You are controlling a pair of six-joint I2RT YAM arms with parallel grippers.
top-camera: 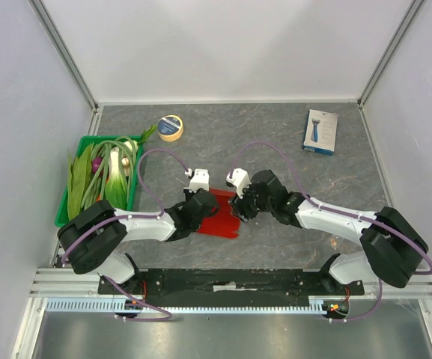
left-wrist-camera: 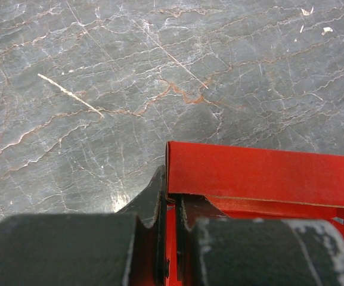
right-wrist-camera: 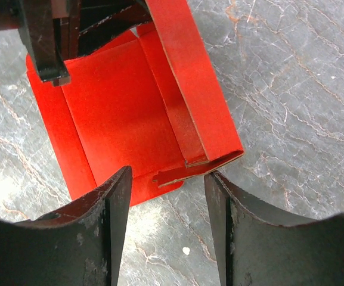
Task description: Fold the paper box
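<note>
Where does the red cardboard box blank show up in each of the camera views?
Top external: the glossy red thin cardboard box blank lies just below picture centre.
Left wrist: lower right, one wall folded up, pinched in the shut left claw.
Right wrist: upper left to centre, just beyond the open right claw.
Shared landmark: the grey veined tabletop beneath it.

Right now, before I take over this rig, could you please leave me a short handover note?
Left tool: shut, pinching one edge of the paper box.
Right tool: open, holding nothing, jaws either side of the box's near corner.
Box: on the table between the two tools, base flat.
Done: one side of it stands folded up.
Left: the opposite side lies flat; the remaining sides need folding up and tucking.
</note>
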